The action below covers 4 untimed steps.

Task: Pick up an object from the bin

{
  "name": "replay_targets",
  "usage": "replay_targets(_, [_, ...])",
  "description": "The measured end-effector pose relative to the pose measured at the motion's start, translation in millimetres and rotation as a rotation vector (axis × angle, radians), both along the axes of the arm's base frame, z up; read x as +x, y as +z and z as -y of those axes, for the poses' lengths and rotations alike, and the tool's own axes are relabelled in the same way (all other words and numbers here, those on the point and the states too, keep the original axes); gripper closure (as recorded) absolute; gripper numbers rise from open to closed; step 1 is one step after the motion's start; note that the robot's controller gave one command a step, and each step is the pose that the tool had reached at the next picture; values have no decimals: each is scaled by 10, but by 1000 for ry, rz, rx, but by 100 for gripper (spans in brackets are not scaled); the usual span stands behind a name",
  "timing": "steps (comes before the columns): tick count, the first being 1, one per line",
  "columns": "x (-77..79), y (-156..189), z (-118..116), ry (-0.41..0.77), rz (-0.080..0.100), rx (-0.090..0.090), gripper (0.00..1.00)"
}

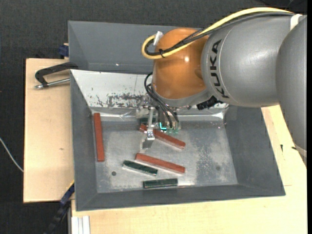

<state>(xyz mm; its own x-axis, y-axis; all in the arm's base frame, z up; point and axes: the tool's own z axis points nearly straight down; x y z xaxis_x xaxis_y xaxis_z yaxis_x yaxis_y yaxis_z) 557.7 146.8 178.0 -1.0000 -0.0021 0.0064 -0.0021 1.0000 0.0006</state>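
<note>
Bars of red-brown and dark green lie loose on the floor of the grey bin (253, 179), none stacked on another. Nearest the front wall a dark green bar (160, 183) lies almost level with that wall. Just behind it and to the left is a second dark bar (140, 167), slightly slanted, and beside that a longer red-brown bar (160, 163) slants the same way, its left end close to the dark one. Along the left side a long red strip (99, 136) runs front to back, well apart from the rest. Further in, about mid-bin and towards the back wall, lies a red-brown bar (170, 140), tilted down to the right. The gripper (157, 132) hangs low over its upper left end, close to it or touching it, though the view does not settle which. Whether the tool is parted or clenched cannot be told, and nothing can be seen held in it. Behind and above sits the rounded orange cover (178, 69) with a yellow cable (229, 21) looping over it, and the silver arm (258, 57) reaches in from the right.
</note>
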Motion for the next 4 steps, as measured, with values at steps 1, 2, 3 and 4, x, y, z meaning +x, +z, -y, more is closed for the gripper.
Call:
replay_targets(1, [19, 38, 6, -1, 7, 1, 0])
replay_targets(2, [-214, -484, 192, 9, 13, 2, 0])
replay_targets(3, [-187, -802, 245, -74, 12, 2, 100])
replay_targets(4, [-200, -827, 249, -75, 10, 2, 0])
